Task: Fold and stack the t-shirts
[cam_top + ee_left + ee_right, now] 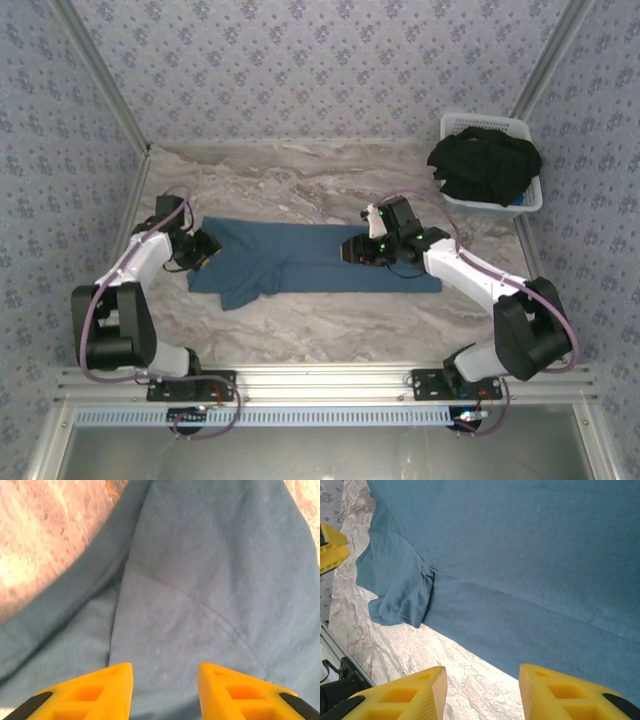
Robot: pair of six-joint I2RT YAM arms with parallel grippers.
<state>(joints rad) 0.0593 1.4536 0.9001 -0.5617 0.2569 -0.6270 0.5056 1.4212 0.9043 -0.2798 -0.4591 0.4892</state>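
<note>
Nearest me, the left gripper (165, 672) hangs with its jaws partway open and nothing between them, just over the nine-o'clock end of the teal t-shirt (320, 258). The right gripper (482, 675) gapes about as far, empty, above the shirt's middle. The shirt lies spread across the middle of the table (300, 330). Toward two o'clock, black t-shirts (485, 165) are heaped in a white basket (470, 122).

1 teal-blue t-shirt (310, 262) lies spread under 2 hands: the left hand (207, 247) is at 1 end and the right hand (352, 250) is over its middle. Each hand has 2 yellow fingers (100, 690). Well away from the right hand, on the side facing away from the left hand, stands 1 white basket (500, 122). It holds 1 heap of black t-shirts (485, 165), whose number cannot be told. 1 marbled table (300, 330) carries it all.
</note>
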